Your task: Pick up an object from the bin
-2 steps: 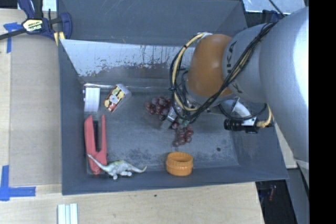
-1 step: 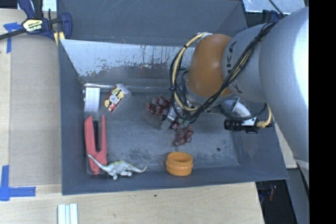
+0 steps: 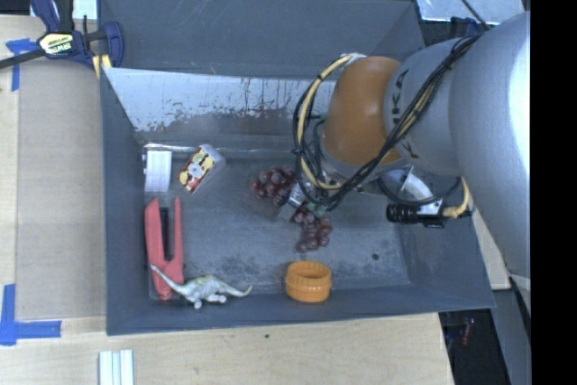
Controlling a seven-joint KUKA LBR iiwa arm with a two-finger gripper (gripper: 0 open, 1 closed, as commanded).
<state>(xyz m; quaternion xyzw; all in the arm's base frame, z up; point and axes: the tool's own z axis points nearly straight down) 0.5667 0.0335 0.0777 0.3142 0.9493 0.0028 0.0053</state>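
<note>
A bunch of dark purple toy grapes (image 3: 290,205) lies in the middle of the bin, stretching from upper left to lower right. My gripper (image 3: 302,197) is down right on top of this bunch, its body largely hidden under the arm's orange cover. An orange ring (image 3: 308,280) lies just below the grapes near the bin's front wall.
At the left lie red-handled pliers (image 3: 164,246), a white toy dinosaur (image 3: 209,288), a small white roll (image 3: 158,170) and a little yellow and red packet (image 3: 198,169). The arm covers the bin's right side.
</note>
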